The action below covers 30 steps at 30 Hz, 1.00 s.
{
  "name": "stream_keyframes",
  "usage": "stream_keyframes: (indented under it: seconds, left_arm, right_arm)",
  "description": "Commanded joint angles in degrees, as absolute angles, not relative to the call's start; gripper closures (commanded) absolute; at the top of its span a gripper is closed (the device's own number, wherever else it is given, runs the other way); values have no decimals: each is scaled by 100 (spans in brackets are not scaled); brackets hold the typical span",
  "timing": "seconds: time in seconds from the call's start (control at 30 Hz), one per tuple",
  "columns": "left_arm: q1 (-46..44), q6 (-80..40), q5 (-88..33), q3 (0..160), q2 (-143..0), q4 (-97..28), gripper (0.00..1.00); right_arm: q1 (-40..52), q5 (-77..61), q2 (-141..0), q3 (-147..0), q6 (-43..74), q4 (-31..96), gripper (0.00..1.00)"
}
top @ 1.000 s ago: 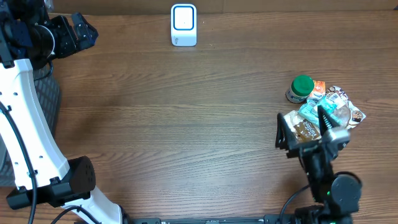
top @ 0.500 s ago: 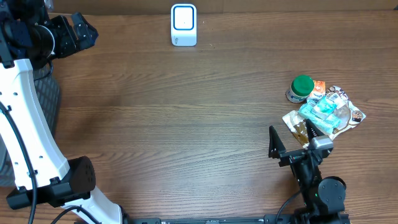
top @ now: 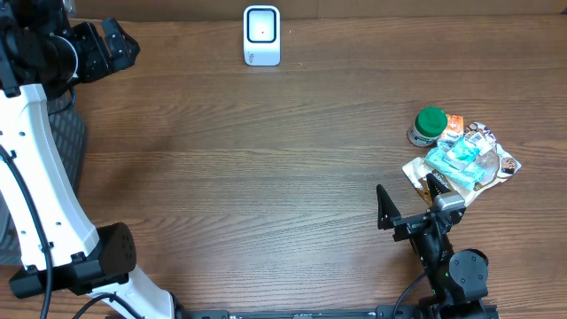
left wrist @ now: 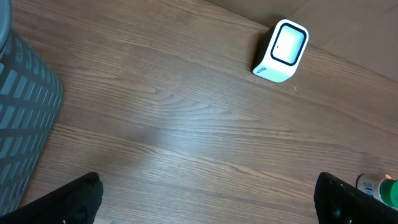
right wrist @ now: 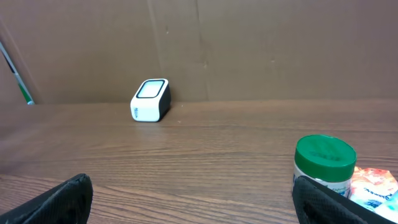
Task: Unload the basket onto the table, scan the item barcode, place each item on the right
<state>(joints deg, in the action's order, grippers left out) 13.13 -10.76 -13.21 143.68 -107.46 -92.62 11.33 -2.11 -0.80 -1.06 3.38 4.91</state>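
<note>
A white scanner (top: 261,35) stands at the far edge of the brown wood surface (top: 266,177). On the right side there is a small pile of things. It has a jar with a green lid (top: 431,124) and some bright packets (top: 462,162) right up against the jar.

The right tool (top: 412,202) is just beside the pile, on the near side. Its two fingers are wide apart and nothing is between them. I cannot tell if one finger touches the packets.

The left tool (top: 106,46) is in the far left corner, well apart from the scanner. Its fingers are wide apart too, and they hold nothing. A grey basket (top: 73,142) sits at the left edge, near this tool.
</note>
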Motion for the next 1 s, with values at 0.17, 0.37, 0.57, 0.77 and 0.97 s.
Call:
stream_keyframes:
  seconds: [0.17, 0.37, 0.57, 0.77, 0.97]
  left_arm:
    - [1310, -1135, -1308, 14411, -10680, -9255, 0]
    - [1310, -1135, -1308, 14411, -10680, -9258, 1]
    - [1310, -1135, -1308, 14411, -10680, -9255, 1]
    - [1308, -1135, -1306, 14411, -10621, -9255, 1]
    - [1299, -1135, -1308, 13784, -9946, -9251, 0]
  right_arm:
    - [1166, -220, -16, -45, 314, 467, 0]
    - [1166, -220, -16, -47, 314, 467, 0]
    - [1166, -220, -16, -47, 316, 467, 0]
    - [1166, -220, -16, -47, 314, 467, 0]
    - [1166, -220, -16, -47, 314, 467, 0]
